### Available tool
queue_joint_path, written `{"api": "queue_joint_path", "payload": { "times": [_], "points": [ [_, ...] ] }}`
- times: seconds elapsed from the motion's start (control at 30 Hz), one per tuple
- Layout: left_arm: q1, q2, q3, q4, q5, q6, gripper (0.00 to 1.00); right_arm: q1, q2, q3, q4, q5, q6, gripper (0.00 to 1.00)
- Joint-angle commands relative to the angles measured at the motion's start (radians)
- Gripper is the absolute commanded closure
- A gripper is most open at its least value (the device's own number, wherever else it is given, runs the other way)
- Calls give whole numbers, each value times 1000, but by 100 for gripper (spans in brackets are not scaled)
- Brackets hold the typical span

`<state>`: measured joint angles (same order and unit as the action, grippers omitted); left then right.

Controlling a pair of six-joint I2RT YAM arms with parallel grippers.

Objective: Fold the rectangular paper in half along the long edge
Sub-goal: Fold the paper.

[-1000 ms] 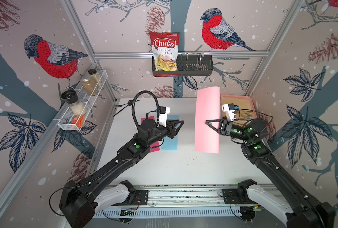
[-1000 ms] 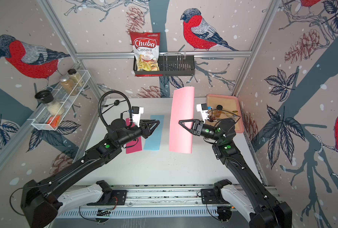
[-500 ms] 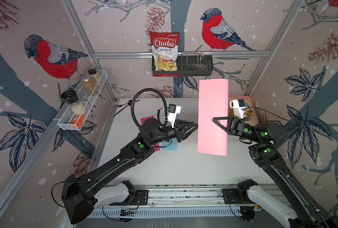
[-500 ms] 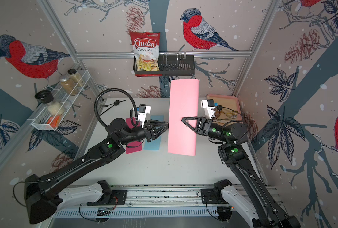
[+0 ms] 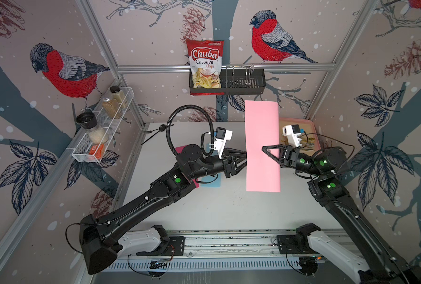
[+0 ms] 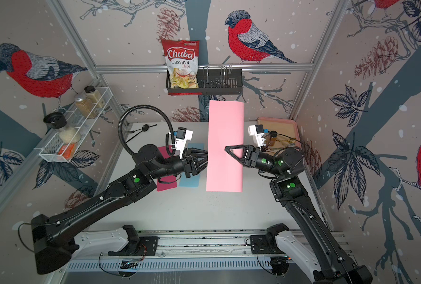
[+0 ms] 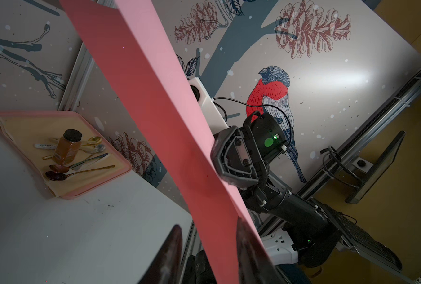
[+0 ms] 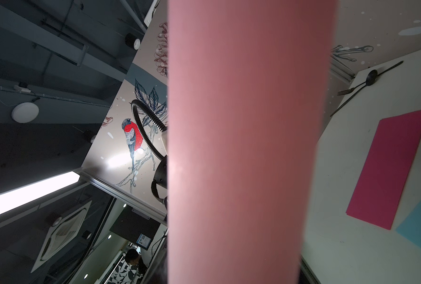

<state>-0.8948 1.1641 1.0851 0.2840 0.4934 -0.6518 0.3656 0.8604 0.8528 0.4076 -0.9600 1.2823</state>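
Pink paper [image 5: 262,127] upright, gripped in right jaws; edge between left jaws

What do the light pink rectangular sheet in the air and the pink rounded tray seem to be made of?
The light pink rectangular sheet looks like stiff matte paper: thin, glossless, standing straight. The pink rounded tray is probably plastic or silicone: smooth rim, dull sheen.

Body: left arm [image 5: 140,204] and right arm [image 5: 347,211], matte black links on white bases [image 5: 143,242]. Green lamps [image 5: 178,180] at joints. White wrist camera [image 5: 220,140] on each. Ribbed black hose [image 5: 180,115] on left. Right gripper [image 5: 263,148]: black triangular open-frame fingers.
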Motion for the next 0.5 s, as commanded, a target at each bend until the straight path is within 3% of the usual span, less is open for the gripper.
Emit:
{"api": "queue_joint_path", "payload": {
  "times": [0.0,0.23,0.47],
  "points": [
    [-14,18,24,-32,-11,43,59,-1,2,12,23,0,-11,62],
    [-33,41,53,-69,-27,67,53,-1,2,19,20,0,-12,62],
    [-44,62,72,-84,-20,79,57,4,11,14,37,6,-13,62]
  ]
}}
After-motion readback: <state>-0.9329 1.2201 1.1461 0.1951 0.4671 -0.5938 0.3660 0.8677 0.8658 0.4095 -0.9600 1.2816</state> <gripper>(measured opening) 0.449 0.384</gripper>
